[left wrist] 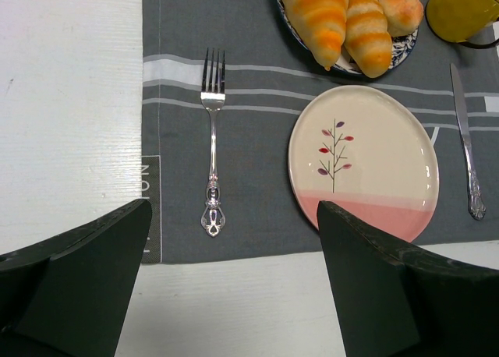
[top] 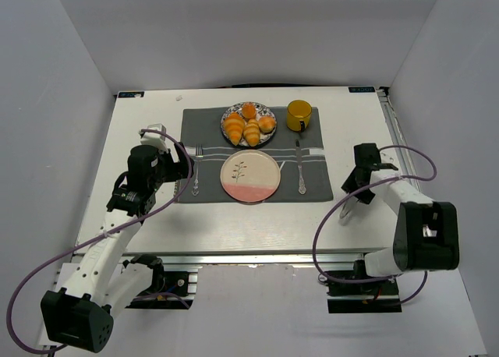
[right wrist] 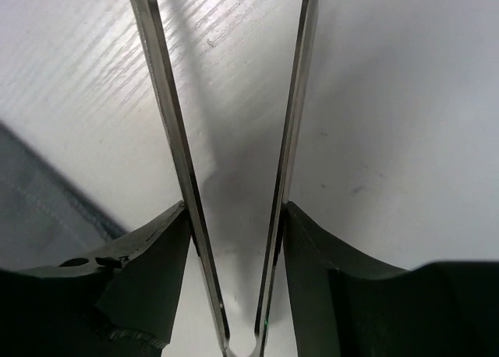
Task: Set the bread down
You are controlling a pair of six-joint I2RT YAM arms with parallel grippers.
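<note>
The bread (top: 252, 131) (left wrist: 368, 33), a small golden ridged roll, lies on a blue-patterned plate (top: 228, 116) with a wider croissant (left wrist: 318, 12) and round buns (left wrist: 402, 5). In front of it sits a cream and pink plate (top: 250, 176) (left wrist: 366, 158) with nothing on it. My left gripper (top: 183, 166) (left wrist: 234, 209) is open over the placemat's left edge, left of that plate. To the right of the placemat my right gripper (top: 355, 187) (right wrist: 235, 209) is low over the table. Its fingers press on both arms of metal tongs (right wrist: 168, 100) (top: 348, 207).
A grey placemat (top: 203, 123) carries a fork (top: 196, 174) (left wrist: 212, 146), a knife (top: 299, 170) (left wrist: 465, 139) and a yellow mug (top: 298, 114). White walls enclose the table on three sides. A raised rail runs along the right edge.
</note>
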